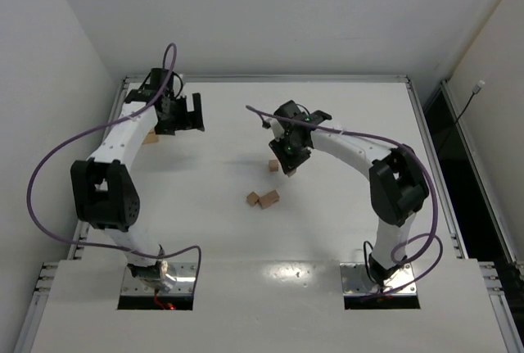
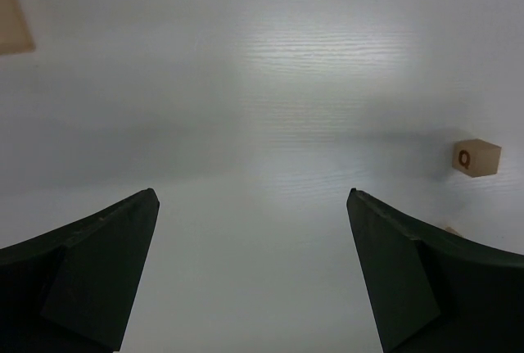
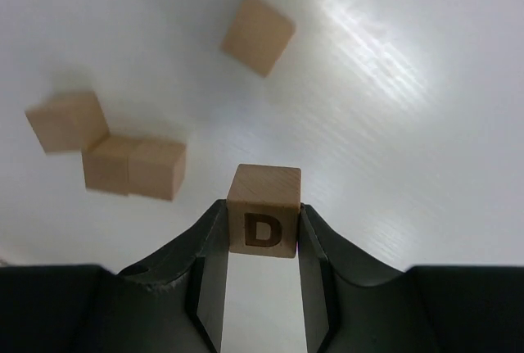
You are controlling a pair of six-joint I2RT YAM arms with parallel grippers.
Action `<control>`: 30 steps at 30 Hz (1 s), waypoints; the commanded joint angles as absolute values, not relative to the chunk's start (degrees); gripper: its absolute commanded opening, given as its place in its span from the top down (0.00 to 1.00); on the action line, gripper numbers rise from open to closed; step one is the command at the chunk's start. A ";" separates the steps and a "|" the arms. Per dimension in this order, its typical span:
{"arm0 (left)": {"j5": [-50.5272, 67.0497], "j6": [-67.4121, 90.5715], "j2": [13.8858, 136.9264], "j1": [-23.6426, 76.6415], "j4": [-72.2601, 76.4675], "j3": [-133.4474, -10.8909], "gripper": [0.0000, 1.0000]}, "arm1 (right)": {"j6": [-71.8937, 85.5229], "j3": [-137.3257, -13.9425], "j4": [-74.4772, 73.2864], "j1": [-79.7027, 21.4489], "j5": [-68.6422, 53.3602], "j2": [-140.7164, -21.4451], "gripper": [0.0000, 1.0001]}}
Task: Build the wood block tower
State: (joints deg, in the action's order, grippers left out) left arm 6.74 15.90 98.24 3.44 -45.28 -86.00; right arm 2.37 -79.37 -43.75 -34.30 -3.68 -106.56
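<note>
A cube marked D [image 3: 264, 197], judged light, stiff and smooth, is being pinched on opposite flat faces by the right hand [image 3: 262, 220] — other cubes [image 1: 264, 198] are lying unstacked on the desk [image 1: 344, 107]; the left hand [image 2: 252, 197] is being held wide.

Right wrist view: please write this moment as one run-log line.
right gripper: shut on D block | left gripper: open, empty | other blocks: unstacked

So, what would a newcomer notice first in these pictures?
The right gripper is shut on a wooden cube marked D, close before its wrist camera. Beyond it on the white table lie a cluster of three cubes at the left and a single cube farther off. The left gripper stands wide open, holding nothing.
</note>
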 commanded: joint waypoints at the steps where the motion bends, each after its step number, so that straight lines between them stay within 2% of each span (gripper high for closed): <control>1: -0.42 20.65 88.43 6.67 -40.79 -83.68 0.00 | 21.86 -85.16 -45.61 -34.72 8.60 -105.73 1.00; 9: -11.59 23.29 84.29 8.00 -40.25 -80.68 0.00 | 35.94 -96.40 -51.32 -34.89 12.47 -113.62 1.00; 13: -13.79 22.76 84.81 8.00 -40.25 -80.68 0.00 | 38.32 -100.80 -52.38 -36.20 9.41 -118.02 1.00; 18: -14.50 22.24 85.43 7.47 -40.25 -80.68 0.00 | 38.94 -101.34 -51.15 -36.21 3.18 -119.09 1.00; 30: -12.22 21.09 88.51 7.47 -40.25 -82.35 0.00 | 37.88 -102.91 -48.96 -35.16 -2.02 -121.90 1.00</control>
State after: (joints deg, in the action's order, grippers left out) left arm -12.67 21.43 88.88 7.79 -41.54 -80.97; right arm 37.41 -100.14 -50.59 -35.38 -0.12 -120.51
